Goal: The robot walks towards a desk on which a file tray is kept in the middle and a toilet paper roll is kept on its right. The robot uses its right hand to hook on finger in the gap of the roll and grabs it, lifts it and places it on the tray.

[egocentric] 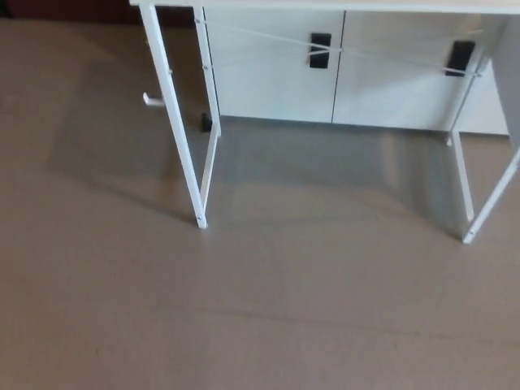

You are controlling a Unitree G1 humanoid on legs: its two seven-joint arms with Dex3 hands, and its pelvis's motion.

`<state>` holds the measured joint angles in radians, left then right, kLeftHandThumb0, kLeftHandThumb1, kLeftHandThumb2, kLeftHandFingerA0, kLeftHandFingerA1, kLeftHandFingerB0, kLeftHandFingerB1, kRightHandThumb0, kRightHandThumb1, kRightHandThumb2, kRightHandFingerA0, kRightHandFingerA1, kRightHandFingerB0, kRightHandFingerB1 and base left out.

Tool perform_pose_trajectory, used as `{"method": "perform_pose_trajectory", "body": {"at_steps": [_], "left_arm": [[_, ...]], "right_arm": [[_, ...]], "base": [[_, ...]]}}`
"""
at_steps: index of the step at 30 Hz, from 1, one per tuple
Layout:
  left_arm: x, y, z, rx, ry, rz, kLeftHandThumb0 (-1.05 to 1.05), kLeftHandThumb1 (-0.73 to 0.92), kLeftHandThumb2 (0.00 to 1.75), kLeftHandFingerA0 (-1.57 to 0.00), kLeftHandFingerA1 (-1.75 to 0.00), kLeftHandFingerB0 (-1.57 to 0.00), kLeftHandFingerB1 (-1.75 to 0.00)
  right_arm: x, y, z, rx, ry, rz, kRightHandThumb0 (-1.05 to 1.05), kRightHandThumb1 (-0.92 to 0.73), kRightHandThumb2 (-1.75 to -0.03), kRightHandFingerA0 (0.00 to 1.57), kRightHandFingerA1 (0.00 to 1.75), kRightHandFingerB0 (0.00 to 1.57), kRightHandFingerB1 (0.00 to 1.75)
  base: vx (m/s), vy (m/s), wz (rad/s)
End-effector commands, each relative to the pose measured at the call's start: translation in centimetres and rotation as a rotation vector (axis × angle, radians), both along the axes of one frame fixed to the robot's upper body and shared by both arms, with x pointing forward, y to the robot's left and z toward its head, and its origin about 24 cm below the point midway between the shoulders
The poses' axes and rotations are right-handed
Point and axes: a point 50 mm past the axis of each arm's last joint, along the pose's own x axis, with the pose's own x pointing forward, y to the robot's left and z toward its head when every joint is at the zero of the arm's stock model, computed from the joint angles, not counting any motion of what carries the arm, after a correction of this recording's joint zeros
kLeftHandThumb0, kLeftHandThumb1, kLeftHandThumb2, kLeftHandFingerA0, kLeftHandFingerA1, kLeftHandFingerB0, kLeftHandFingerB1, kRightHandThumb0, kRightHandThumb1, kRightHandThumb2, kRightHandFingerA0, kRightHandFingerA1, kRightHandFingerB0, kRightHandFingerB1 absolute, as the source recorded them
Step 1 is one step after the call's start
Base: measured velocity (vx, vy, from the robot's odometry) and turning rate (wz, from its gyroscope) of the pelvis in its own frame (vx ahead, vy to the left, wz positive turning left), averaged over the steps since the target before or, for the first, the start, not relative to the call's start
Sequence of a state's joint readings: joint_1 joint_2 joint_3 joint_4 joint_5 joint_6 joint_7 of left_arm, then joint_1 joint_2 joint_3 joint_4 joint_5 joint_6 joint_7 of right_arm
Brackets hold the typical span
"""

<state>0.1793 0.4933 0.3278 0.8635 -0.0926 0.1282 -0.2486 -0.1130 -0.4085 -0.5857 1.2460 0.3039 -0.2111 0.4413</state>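
Floor point(244, 325): plain grey-brown, bare across the lower two thirds of the head view. Beyond it, white cabinets point(276, 73) along the far wall, with two dark handles.

Table point(325, 4): only the front edge of its white top shows, at the very top of the frame. Left legs point(183, 138) and right legs point(479, 211) stand on the floor; thin cross-braces run between them under the top. A small white peg point(150, 99) sticks out just beside the left legs (purpose unclear).

Tray and roll: neither is visible. By the task sentence they sit on the tabletop, which lies above the frame, so we cannot confirm where either is.

Hands: neither hand is in frame, so we cannot tell whether their fingers are apart or closed.

Step, as we judge it: the approach walk, with the grasp not yet begun. Almost all of the task remains.

Risks from here:
- Stopping off-centre. The roll should be to the right of the tray; a halt too far left would put it out of the right hand's reach.
- Walking too far in and knocking a leg, which could jolt the top and set the roll rolling.
- Starting the reach before the tabletop is in view, so the finger would be aimed at the core blind.
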Motion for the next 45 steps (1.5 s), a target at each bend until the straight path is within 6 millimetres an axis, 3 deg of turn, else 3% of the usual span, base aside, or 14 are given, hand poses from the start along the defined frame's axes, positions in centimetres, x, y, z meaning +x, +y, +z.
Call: {"method": "perform_pose_trajectory", "body": {"at_steps": [1, 9, 14, 15, 16, 18, 25, 26, 27, 29, 34, 39, 40, 45], "left_arm": [[0.0, 0.2, 0.3, 0.012, 0.001, -0.024, -0.66, 0.7, 0.61, -0.27, -0.67, -0.42, -0.53], [0.2, 0.2, 0.0, 0.002, -0.004, -0.001, -0.65, 0.52, 0.99, -0.21, -0.64, -0.45, -0.67], [0.1, 0.2, -0.2, 0.006, 0.006, -0.003, -0.73, 0.69, 0.61, -0.3, -0.78, -0.47, -0.59], [0.1, 0.2, -0.1, 0.011, 0.006, -0.01, -0.87, 0.91, 0.67, -0.27, -0.83, -0.14, -0.71], [0.2, 0.1, 0.0, 0.015, 0.006, -0.011, -0.87, 0.91, 0.67, -0.29, -0.85, -0.15, -0.71], [0.1, 0.1, 0.0, -0.014, -0.018, 0.023, -0.85, 0.9, 0.67, -0.26, -0.79, -0.14, -0.66], [0.2, 0.2, -0.1, -0.003, -0.015, 0.017, -0.85, 0.9, 0.67, -0.28, -0.8, -0.13, -0.67], [0.3, 0.1, -0.1, 0.006, -0.01, 0.002, -0.88, 0.69, 1.0, -0.29, -0.73, -0.16, -0.66], [0.3, 0.1, 0.0, 0.0, -0.012, 0.004, -0.87, 0.89, 0.67, -0.29, -0.81, -0.13, -0.69], [0.3, 0.1, 0.0, -0.012, -0.032, 0.03, -0.86, 0.89, 0.67, -0.29, -0.81, -0.14, -0.69], [0.5, 0.1, 0.2, -0.013, -0.023, 0.039, -0.84, 0.9, 0.67, -0.28, -0.8, -0.1, -0.66], [0.7, 0.0, 0.3, -0.02, -0.033, 0.058, -0.85, 0.89, 0.67, -0.3, -0.79, -0.14, -0.66], [0.7, 0.0, 0.4, -0.035, -0.047, 0.066, -0.84, 0.89, 0.67, -0.27, -0.79, -0.12, -0.67], [0.7, 0.0, 0.6, -0.017, -0.047, 0.055, -0.85, 0.89, 0.67, -0.31, -0.8, -0.14, -0.67]], "right_arm": [[-0.3, -0.4, 0.3, -0.021, -0.009, -0.011, -0.65, -0.47, -0.82, 0.0, 0.23, 0.01, 0.19], [0.0, -0.5, 0.5, -0.024, -0.013, -0.011, -0.65, -0.47, -0.82, 0.0, 0.23, 0.01, 0.19], [0.1, -0.6, 0.5, -0.027, -0.013, -0.008, -0.65, -0.47, -0.82, 0.0, 0.23, 0.01, 0.19], [-5.9, -5.9, 3.0, -0.36, 0.424, 0.042, -0.49, -0.66, -0.6, 0.73, 1.19, 0.61, 0.71], [-3.6, -5.3, 3.5, -0.499, 0.512, 0.305, -0.68, -0.56, -0.58, 0.28, 0.34, 0.29, 0.31], [-1.5, -4.6, 3.7, -0.515, 0.556, 0.517, -0.86, -0.53, -0.92, 0.02, 0.22, 0.15, 0.35], [-1.4, -4.6, 3.9, -0.525, 0.561, 0.546, -0.79, -0.54, -0.92, 0.04, 0.31, 0.1, 0.32], [-1.2, -4.8, 4.1, -0.538, 0.587, 0.549, -0.82, -0.54, -0.92, 0.04, 0.26, 0.1, 0.31], [-1.3, -4.8, 4.0, -0.531, 0.581, 0.536, -0.8, -0.51, -0.92, 0.03, 0.3, 0.09, 0.33], [-1.4, -4.8, 4.0, -0.534, 0.578, 0.538, -0.83, -0.66, -0.6, 0.02, 0.29, 0.15, 0.26], [-1.1, -4.8, 4.2, -0.55, 0.566, 0.535, -0.77, -0.52, -0.9, 0.01, 0.26, 0.14, 0.37], [-1.2, -4.7, 4.4, -0.531, 0.523, 0.538, -0.75, -0.68, -0.62, 0.06, 0.3, 0.13, 0.25], [-1.2, -4.8, 4.4, -0.542, 0.542, 0.547, -0.81, -0.55, -0.94, 0.01, 0.28, 0.12, 0.29], [-0.7, -5.0, 4.7, -0.554, 0.574, 0.552, -0.76, -0.72, -0.63, 0.04, 0.27, 0.1, 0.23]], "base": [[0.35, 0.005, -0.15], [0.47, 0.137, -0.37], [0.45, 0.18, -0.14], [0.35, 0.028, 0.02], [0.35, -0.01, 0.26], [0.35, -0.042, 0.11], [0.41, -0.239, 0.13], [0.41, -0.298, 0.09], [0.32, -0.106, 0.02], [0.27, -0.065, -0.01], [0.27, -0.014, -0.14], [0.37, 0.104, -0.26], [0.36, 0.09, -0.16], [0.32, 0.062, 0.05]]}}
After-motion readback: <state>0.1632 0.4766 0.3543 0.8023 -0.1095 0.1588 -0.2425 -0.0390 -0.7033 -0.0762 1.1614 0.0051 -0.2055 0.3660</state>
